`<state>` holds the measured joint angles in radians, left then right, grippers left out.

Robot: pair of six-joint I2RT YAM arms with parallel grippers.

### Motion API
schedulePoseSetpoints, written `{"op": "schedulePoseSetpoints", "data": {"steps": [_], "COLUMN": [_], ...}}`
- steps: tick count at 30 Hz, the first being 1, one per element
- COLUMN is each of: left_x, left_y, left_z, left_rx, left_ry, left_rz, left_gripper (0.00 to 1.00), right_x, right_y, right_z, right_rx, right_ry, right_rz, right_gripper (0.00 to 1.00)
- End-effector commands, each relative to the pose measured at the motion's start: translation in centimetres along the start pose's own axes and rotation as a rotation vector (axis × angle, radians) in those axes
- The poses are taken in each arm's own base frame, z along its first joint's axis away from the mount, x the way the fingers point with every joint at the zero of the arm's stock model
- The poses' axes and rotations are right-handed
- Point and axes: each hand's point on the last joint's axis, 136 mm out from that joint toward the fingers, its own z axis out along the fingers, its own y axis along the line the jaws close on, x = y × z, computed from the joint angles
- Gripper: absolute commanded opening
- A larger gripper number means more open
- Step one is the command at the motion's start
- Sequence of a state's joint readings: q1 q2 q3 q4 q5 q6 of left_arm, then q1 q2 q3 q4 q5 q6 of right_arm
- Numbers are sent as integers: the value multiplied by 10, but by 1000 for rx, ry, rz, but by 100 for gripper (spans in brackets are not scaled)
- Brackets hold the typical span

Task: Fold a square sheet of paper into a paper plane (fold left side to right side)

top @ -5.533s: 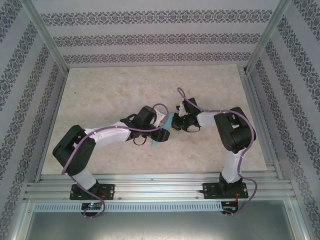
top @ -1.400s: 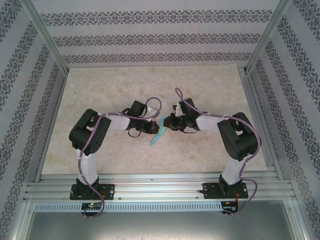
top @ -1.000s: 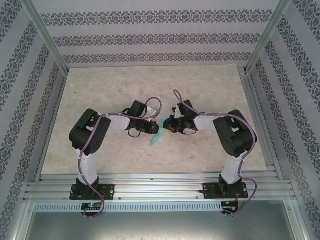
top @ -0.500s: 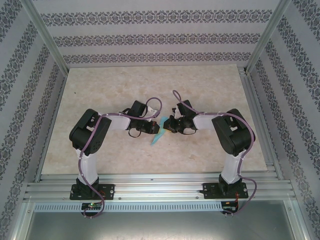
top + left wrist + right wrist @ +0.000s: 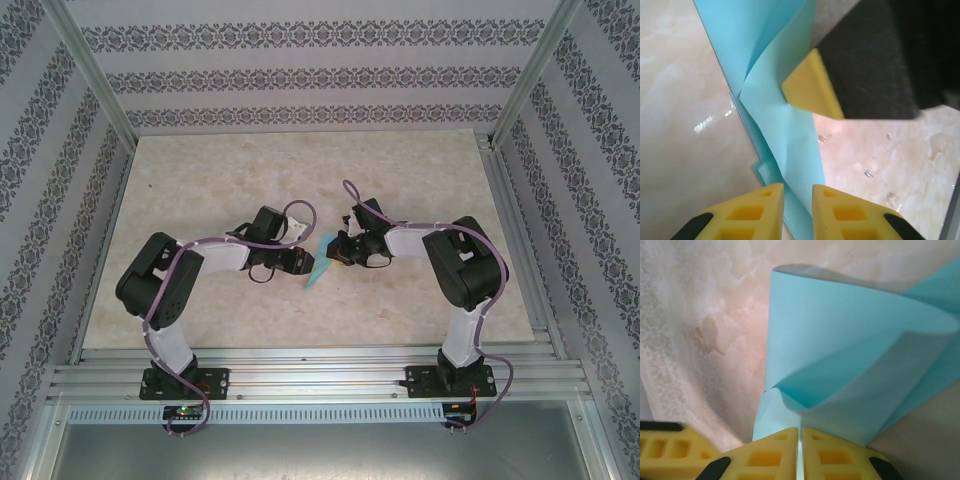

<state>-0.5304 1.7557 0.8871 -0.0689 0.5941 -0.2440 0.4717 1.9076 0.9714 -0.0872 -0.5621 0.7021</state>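
Note:
The turquoise sheet of paper, folded into a slim pointed paper plane shape, lies between the two grippers on the middle of the table. My right gripper is shut on its upper edge; in the right wrist view the fingers pinch a layer while the paper bulges open above them. My left gripper is at the paper's left side. In the left wrist view its fingers stand slightly apart, with the creased paper running through the gap untouched. The right gripper's yellow fingertip presses the paper from above.
The marble tabletop has free room on all sides of the arms. Aluminium rails run along the near edge, and patterned walls enclose the other three sides.
My left gripper's jaws have parted and released the paper, and the left arm's elbow has swung down and to the left. The right gripper still holds the paper in place.

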Motion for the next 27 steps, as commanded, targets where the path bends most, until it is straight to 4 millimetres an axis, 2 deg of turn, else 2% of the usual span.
{"op": "schedulePoseSetpoints", "data": {"steps": [1,7,11,14,19,27], "left_x": [-8,-5,-10,-6,11,22], "left_y": [-11,-35,-52,-52,-46,-36], "left_z": [-26,-37,-30,-18,4,18], "left_rx": [-18,75,127,131,120,84], "left_ry": [-63,-106,-98,-55,16,58], "left_rz": [8,-77,-89,-100,-122,-131], "left_gripper": [24,22,22,22,21,21], "right_x": [15,14,14,15,16,15], "right_y": [-27,-25,-25,-25,-26,-24], "right_z": [8,8,9,9,10,9], "right_rx": [105,102,101,102,100,99], "right_ry": [43,39,40,42,48,48], "right_rz": [13,6,6,6,8,0], "right_gripper": [11,11,11,11,11,11]}}
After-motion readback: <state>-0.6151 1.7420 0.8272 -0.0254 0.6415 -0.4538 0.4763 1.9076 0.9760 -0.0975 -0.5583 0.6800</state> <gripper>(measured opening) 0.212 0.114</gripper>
